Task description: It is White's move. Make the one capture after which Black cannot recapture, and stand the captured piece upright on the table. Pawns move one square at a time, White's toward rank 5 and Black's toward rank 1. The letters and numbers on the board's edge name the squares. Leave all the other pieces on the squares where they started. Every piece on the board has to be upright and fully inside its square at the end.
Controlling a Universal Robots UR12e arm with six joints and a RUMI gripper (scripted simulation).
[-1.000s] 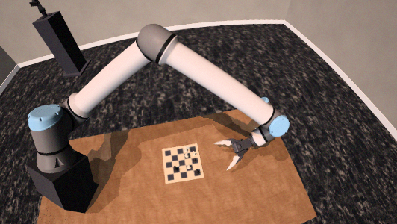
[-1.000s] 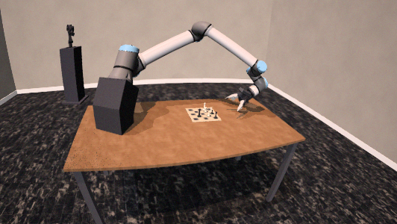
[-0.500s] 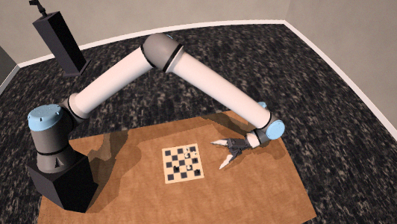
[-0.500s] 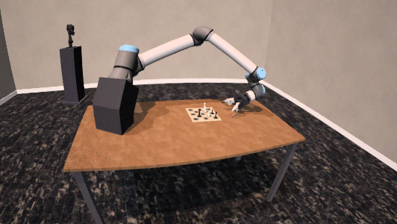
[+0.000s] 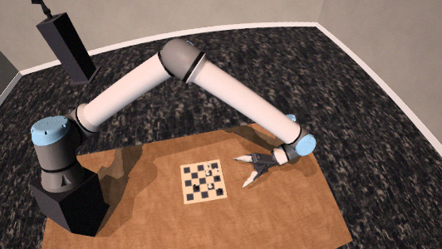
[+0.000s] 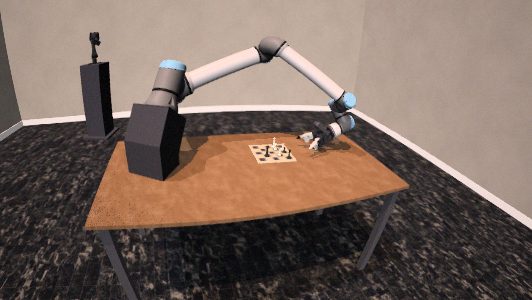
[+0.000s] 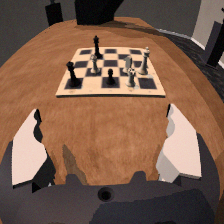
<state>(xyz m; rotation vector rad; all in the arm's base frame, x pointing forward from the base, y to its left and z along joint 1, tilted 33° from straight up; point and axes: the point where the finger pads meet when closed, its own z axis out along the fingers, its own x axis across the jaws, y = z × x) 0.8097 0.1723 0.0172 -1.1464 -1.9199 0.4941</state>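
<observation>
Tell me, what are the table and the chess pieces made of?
The table looks like wood with a smooth matte finish: its top is warm brown with streaky grain. Its legs look like grey metal, thin and plain. The chess pieces are too small to tell; they look smooth and solid, perhaps plastic or painted wood, some black and some white.
</observation>
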